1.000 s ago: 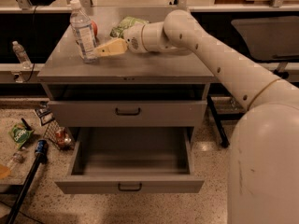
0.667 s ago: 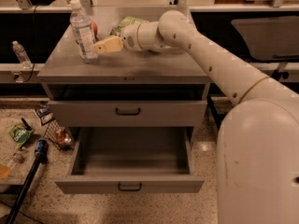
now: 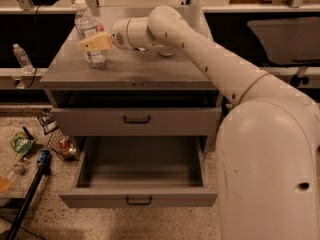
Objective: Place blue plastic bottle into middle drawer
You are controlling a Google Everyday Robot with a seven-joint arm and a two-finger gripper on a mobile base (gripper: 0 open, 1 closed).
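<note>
The gripper (image 3: 91, 43), a pale yellow tool at the end of the white arm (image 3: 210, 59), sat in the upper left of the frame, level with the middle of the blue plastic bottle (image 3: 86, 23) and overlapping it. Whether it was spread, closed or pinching the bottle could not be told.

The bottle stood upright toward the front left of the grey cabinet top (image 3: 130, 69), white cap on. Its pale label could not be read.

Below, the upper drawer (image 3: 170, 121) was closed. The middle drawer (image 3: 100, 198), lowest in the cabinet, was pulled out toward the bottom centre of the frame.

At far left a smaller clear bottle (image 3: 22, 58) stood on a ledge. On the speckled floor at lower left lay a green packet (image 3: 21, 145) with unreadable white lettering and a dark pole (image 3: 27, 204). The robot's bulky white body (image 3: 270, 174) filled the lower right, right beside the open drawer.
</note>
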